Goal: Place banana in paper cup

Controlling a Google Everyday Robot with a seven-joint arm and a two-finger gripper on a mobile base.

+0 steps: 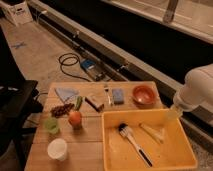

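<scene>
The banana [152, 132] lies in the yellow tub [172, 150] beside the brush [134, 143]. The gripper [174, 114] hangs wide and empty at the tub's far right rim. The paper cup [57, 149] stands well apart, near left on the wooden table [90, 142]; being light, it could tip under the banana. A cable [67, 62] lies on the floor beyond.

One worktop [90, 142] carries two cups: one white paper cup [57, 149] and one translucent green cup [51, 125]. One yellow tub [172, 150] holds one banana [151, 133] and one black-handled brush [134, 144]. There are also one orange [75, 118], one reddish bowl [144, 95], one blue sponge [118, 96] and one blue cloth [66, 93]. One hand [173, 113] hangs at the tub's far right corner.
</scene>
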